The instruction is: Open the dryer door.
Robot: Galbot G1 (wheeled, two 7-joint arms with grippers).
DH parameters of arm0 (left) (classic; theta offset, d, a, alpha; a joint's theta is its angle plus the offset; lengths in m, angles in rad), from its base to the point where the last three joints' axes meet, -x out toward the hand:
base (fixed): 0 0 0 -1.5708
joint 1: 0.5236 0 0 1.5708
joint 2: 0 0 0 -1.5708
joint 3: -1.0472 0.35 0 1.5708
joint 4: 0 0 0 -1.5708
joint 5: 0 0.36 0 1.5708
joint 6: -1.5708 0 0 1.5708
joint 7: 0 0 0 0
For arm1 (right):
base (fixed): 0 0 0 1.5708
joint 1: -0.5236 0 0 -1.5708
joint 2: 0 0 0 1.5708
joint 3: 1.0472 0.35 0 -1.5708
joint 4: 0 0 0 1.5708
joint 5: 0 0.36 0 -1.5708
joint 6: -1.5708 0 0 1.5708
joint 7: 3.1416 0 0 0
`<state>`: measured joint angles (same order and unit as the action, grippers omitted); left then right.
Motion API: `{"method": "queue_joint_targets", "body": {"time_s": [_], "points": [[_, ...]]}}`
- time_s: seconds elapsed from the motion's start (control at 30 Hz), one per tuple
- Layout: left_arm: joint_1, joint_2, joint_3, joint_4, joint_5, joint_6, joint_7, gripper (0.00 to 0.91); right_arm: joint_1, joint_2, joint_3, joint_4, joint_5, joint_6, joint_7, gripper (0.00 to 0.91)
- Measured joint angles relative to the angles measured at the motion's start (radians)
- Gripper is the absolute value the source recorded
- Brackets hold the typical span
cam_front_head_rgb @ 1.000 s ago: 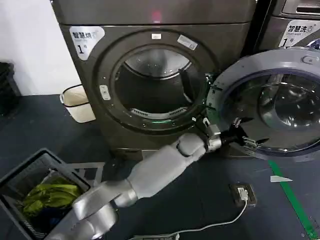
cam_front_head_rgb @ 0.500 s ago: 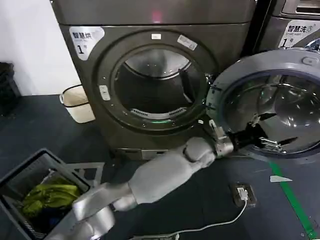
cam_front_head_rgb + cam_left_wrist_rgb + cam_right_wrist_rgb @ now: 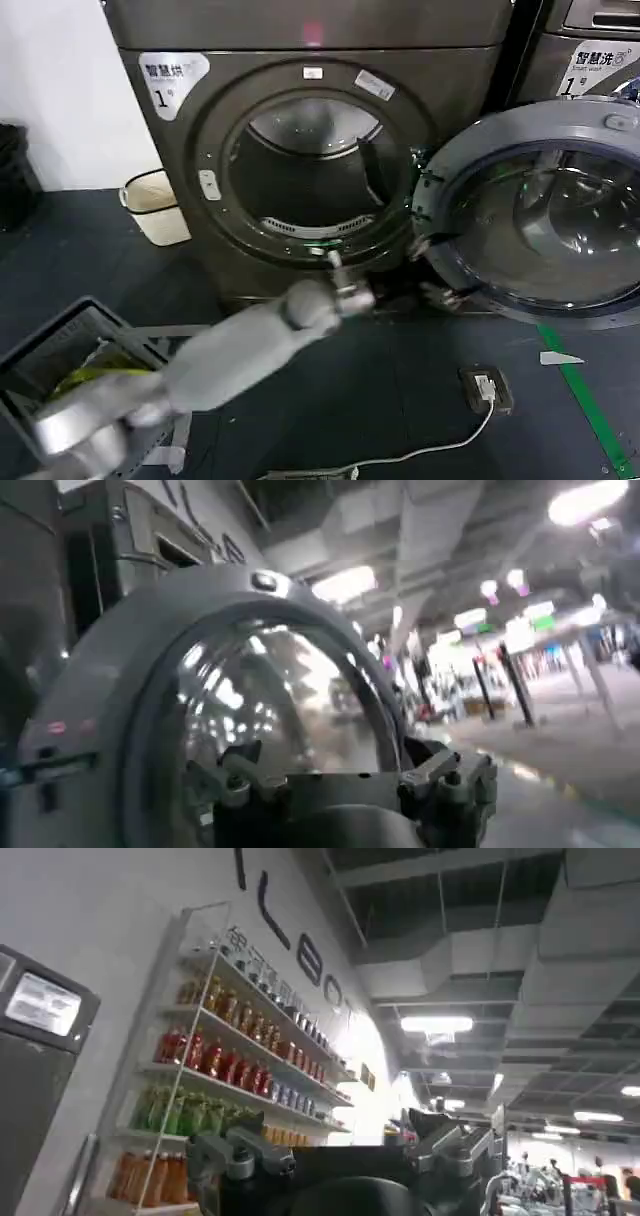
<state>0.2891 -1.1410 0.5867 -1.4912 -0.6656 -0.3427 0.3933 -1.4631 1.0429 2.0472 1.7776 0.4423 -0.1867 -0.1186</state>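
Note:
The dryer door (image 3: 497, 128) stands swung wide open to the right of the dark drum opening (image 3: 310, 170). Its grey inner rim and bulging clear glass face me. My left arm reaches across low in front of the machine. Its gripper (image 3: 438, 268) is open and holds nothing, just off the door's lower rim on the hinge side. In the left wrist view the door (image 3: 110, 670) is close ahead, and the left gripper (image 3: 340, 770) has its fingers spread. My right gripper (image 3: 335, 1133) is open and points up at shelves and the ceiling, away from the dryer.
A laundry basket (image 3: 40, 350) with green cloth (image 3: 85, 377) sits at the lower left. A white bin (image 3: 155, 205) stands left of the dryer. The neighbouring machine (image 3: 590, 50) is behind the open door. A socket and cable (image 3: 485, 387) and green tape (image 3: 590, 400) lie on the floor.
My left arm has drawn back to the left, carrying its gripper from the door's lower glass to the hinge side. The door has stayed open.

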Motion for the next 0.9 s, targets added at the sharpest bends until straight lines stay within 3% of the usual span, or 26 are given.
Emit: {"method": "queue_joint_targets", "body": {"time_s": [0.2, 0.37, 0.5, 0.9], "points": [[0.048, 0.173, -0.045, -0.107, 0.029, 0.034, -0.012, 0.907, -0.009, -0.005, 0.034, 0.016, -0.062, 0.002, -0.013, 0.907], [0.127, 0.323, -0.089, -0.192, 0.076, 0.034, -0.020, 0.907, -0.009, -0.008, 0.058, 0.038, -0.071, -0.001, -0.016, 0.907], [0.198, 0.444, -0.123, -0.254, 0.144, 0.050, -0.065, 0.907, -0.011, -0.009, 0.073, 0.062, -0.105, -0.002, -0.020, 0.907], [0.440, 0.812, -0.278, -0.411, 0.211, 0.168, -0.115, 0.907, 0.008, -0.021, 0.089, 0.106, -0.193, -0.006, -0.028, 0.907]]}}
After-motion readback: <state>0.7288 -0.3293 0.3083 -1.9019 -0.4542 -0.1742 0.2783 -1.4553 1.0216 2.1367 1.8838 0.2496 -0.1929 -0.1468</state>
